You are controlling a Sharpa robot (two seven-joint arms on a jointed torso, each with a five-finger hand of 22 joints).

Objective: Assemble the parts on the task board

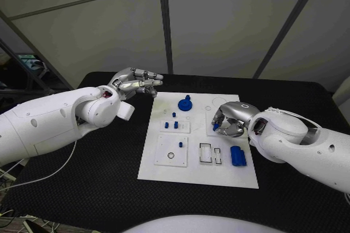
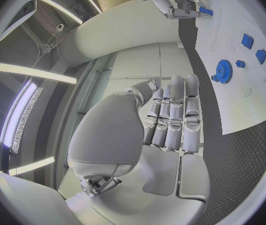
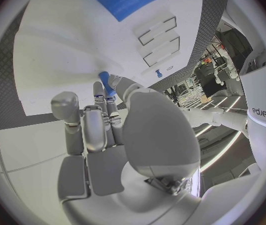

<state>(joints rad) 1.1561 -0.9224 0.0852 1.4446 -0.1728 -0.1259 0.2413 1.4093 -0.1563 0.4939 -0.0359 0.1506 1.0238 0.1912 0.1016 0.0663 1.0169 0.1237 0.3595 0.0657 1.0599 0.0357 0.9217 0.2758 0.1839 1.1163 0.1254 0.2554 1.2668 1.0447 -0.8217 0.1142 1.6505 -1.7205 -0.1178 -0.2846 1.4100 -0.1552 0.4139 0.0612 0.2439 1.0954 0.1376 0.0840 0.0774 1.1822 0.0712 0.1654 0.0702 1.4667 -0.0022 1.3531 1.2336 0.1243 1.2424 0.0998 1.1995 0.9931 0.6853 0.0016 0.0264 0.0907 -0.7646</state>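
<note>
White rectangular task board (image 1: 201, 175) lies mid black table (image 1: 87, 192). Right hand (image 1: 227, 123) sits over board's right edge, fingers curled, pinching a small blue peg (image 3: 106, 82) at the fingertips. Left hand (image 1: 136, 83) hovers off the board's far-left corner, fingers bent inward together, holding nothing. Blue round gear (image 1: 185, 104) stands near the board's far edge; blue cylinder (image 1: 237, 156) lies at its near right, beside two rectangular slots (image 1: 211, 154).

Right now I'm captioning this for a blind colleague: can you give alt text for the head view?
The right hand pinches a small blue part over the white task board on a black table. The left hand hovers past the board's far left corner, holding nothing. A blue gear and a blue block sit on the board.
</note>
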